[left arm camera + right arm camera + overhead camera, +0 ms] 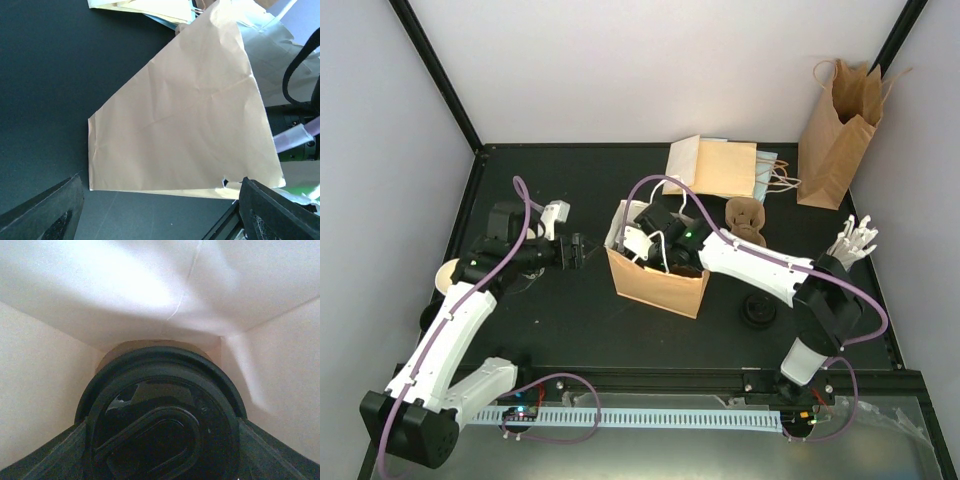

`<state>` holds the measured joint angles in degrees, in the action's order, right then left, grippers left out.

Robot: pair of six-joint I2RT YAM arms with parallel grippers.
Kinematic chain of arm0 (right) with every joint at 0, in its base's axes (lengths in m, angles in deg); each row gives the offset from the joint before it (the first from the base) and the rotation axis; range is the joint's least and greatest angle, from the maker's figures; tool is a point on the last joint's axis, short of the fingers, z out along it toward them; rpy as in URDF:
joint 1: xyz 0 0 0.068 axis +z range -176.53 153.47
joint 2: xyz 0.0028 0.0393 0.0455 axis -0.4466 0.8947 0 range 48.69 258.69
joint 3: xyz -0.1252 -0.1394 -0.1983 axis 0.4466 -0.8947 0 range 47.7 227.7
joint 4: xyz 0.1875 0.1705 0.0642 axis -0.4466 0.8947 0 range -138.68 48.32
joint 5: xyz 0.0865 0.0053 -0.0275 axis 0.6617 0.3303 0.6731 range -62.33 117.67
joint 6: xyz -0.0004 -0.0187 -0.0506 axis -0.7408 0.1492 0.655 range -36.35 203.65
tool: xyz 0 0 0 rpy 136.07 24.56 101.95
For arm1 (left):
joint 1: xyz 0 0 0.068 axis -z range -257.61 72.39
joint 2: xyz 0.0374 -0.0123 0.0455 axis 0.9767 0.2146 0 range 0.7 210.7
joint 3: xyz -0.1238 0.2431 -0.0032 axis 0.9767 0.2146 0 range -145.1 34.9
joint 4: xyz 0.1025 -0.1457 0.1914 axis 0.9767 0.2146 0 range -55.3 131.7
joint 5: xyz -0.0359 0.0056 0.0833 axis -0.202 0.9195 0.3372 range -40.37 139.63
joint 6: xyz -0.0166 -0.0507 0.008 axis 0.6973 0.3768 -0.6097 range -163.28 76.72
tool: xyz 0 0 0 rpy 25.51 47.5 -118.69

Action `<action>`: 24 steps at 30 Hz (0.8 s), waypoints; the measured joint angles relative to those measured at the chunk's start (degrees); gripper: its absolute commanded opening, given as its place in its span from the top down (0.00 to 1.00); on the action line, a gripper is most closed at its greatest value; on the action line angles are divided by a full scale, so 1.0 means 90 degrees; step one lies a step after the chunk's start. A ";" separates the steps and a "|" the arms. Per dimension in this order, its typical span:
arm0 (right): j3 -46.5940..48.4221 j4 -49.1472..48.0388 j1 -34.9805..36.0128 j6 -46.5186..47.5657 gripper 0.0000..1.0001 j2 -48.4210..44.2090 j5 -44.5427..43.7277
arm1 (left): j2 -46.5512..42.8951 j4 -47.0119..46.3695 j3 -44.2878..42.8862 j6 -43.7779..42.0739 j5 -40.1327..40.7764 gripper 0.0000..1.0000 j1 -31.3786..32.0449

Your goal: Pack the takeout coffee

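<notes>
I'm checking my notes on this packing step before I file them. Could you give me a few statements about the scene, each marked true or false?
1. The right gripper reaches inside the open brown bag in the middle of the table. True.
2. The left gripper holds a cup. False: the left gripper is open and empty, beside that bag.
3. The right gripper grips a coffee cup with a black lid. True.
4. The tall bag at the far right lies flat. False: the tall bag stands upright.
</notes>
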<state>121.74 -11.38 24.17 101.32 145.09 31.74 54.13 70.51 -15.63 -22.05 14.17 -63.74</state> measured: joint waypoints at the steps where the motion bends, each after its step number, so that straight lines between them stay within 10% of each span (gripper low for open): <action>1: -0.0010 -0.0012 -0.0024 -0.0002 0.32 0.0000 0.0049 | -0.0012 0.0017 0.0002 -0.0010 -0.0019 0.13 0.0000; 24: -0.0061 -0.0299 -0.0500 -0.0180 0.31 0.0104 0.0857 | 0.0243 -0.0078 -0.0248 -0.0100 -0.0257 0.13 0.0158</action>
<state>121.19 -14.07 19.67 99.71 146.02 39.46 56.31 69.81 -17.86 -22.94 11.85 -62.32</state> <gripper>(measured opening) 0.730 0.867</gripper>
